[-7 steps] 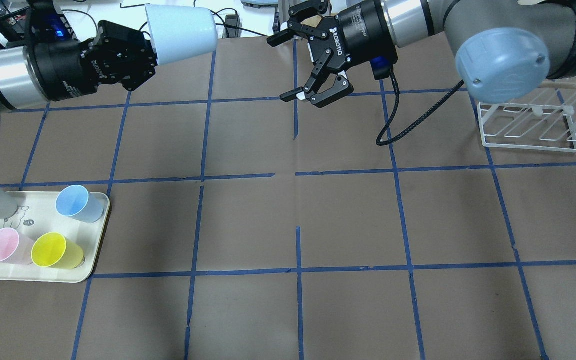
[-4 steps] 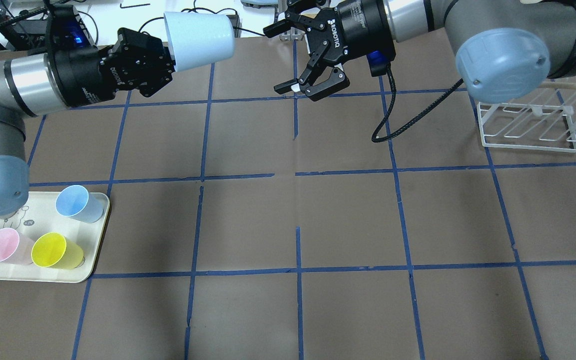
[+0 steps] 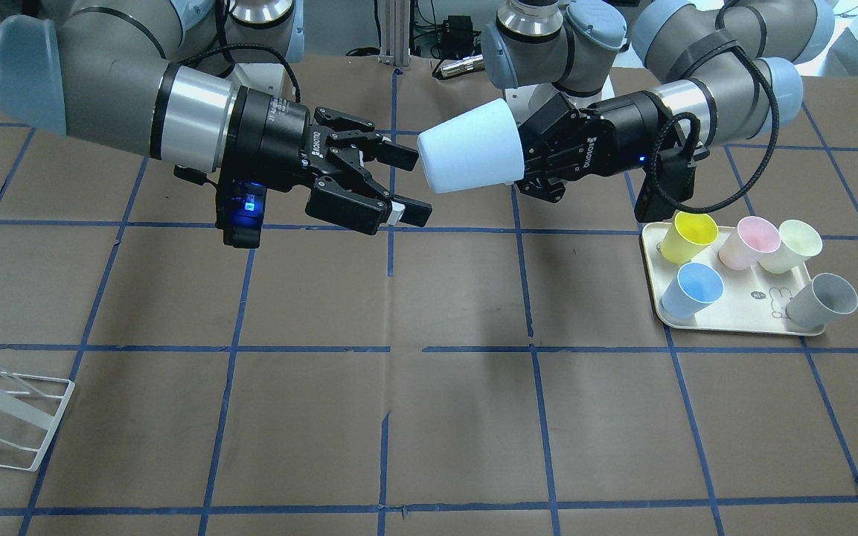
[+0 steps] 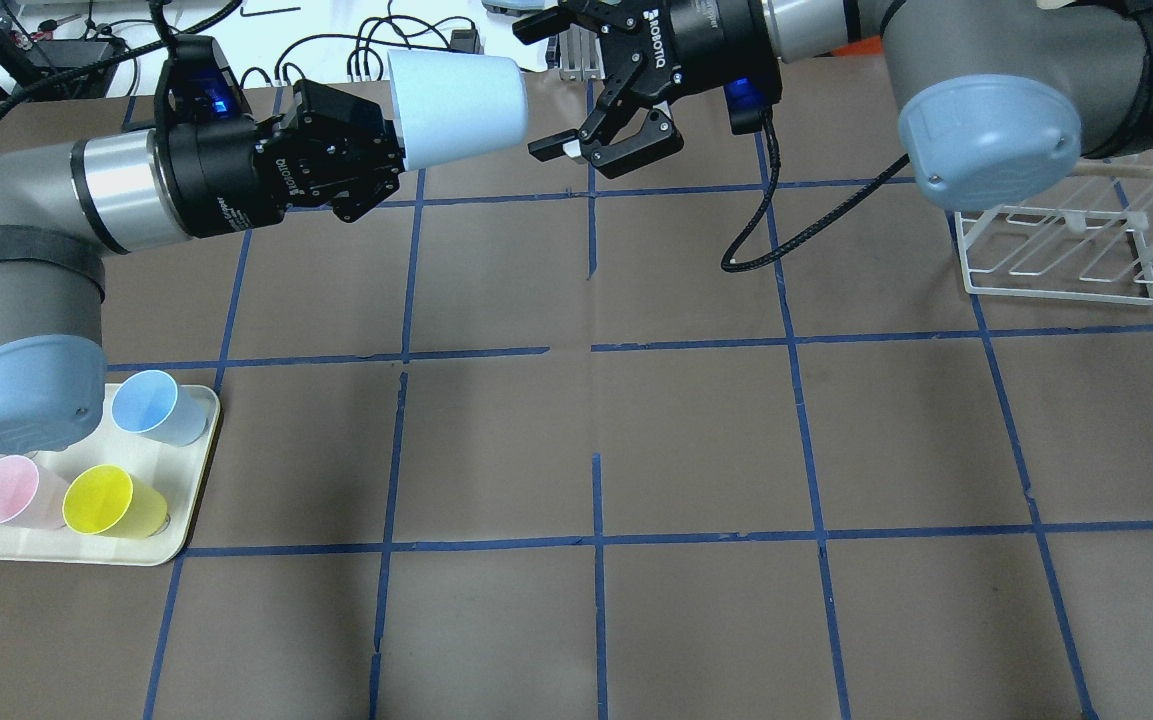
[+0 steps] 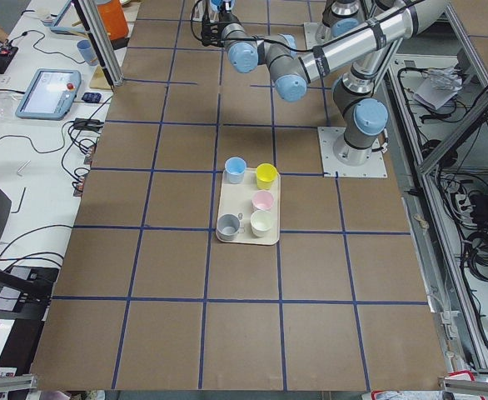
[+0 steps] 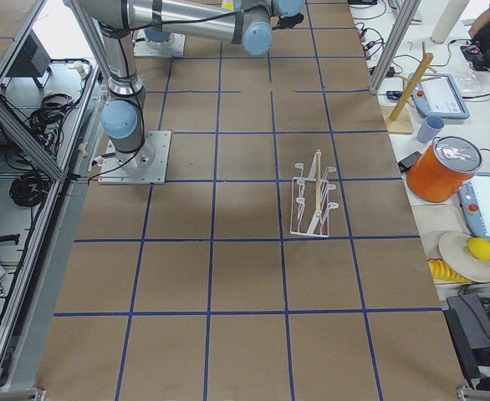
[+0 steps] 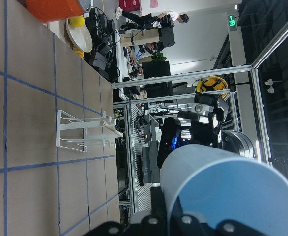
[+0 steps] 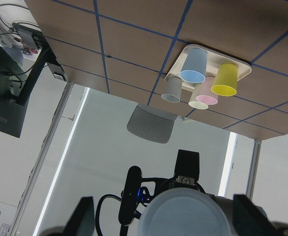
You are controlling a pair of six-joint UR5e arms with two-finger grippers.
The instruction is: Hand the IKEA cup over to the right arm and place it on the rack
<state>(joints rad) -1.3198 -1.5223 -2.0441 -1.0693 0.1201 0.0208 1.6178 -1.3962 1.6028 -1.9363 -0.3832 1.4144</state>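
My left gripper point(image 4: 388, 150) is shut on the rim end of a pale blue IKEA cup point(image 4: 456, 95) and holds it on its side, high over the far middle of the table. The cup's closed base points at my right gripper point(image 4: 534, 90), which is open, its fingertips just at the base and apart from it. The front-facing view shows the same: cup point(image 3: 469, 149), left gripper point(image 3: 529, 160), right gripper point(image 3: 411, 186). In the right wrist view the cup's base point(image 8: 181, 214) sits centred between the open fingers point(image 8: 85, 219). The white wire rack point(image 4: 1056, 270) stands at the far right.
A cream tray point(image 4: 191, 500) at the near left holds a second pale blue cup point(image 4: 151, 405), a yellow cup point(image 4: 106, 500), a pink cup point(image 4: 11, 490) and others. A black cable point(image 4: 766, 225) hangs from my right wrist. Blue tape lines grid the brown table.
My left arm has carried the cup to the right. My right gripper has risen a little, still open, and the gap between cup base and fingertips has closed.
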